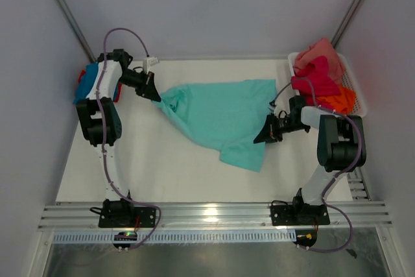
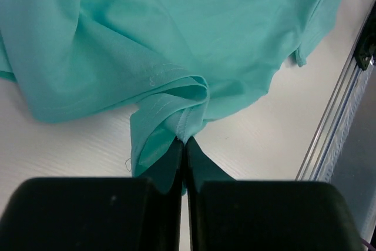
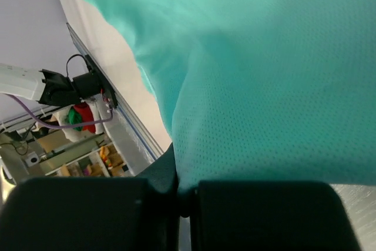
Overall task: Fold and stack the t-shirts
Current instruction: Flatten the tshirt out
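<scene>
The mint-teal t-shirt (image 1: 220,118) lies loosely between both grippers over the middle of the white table. My left gripper (image 1: 154,94) is shut on its left corner; the left wrist view shows the bunched hem (image 2: 182,119) pinched between the black fingers (image 2: 170,163). My right gripper (image 1: 264,135) is shut on the shirt's right edge, and the cloth (image 3: 264,74) fills the right wrist view. Blue and red t-shirts (image 1: 87,82) lie stacked at the far left behind the left arm. Salmon pink, magenta and orange t-shirts (image 1: 318,79) are heaped at the far right.
A white mesh basket (image 1: 353,89) at the far right holds the heap of tees. A metal rail (image 1: 214,215) runs along the near table edge. Grey walls close in the back and sides.
</scene>
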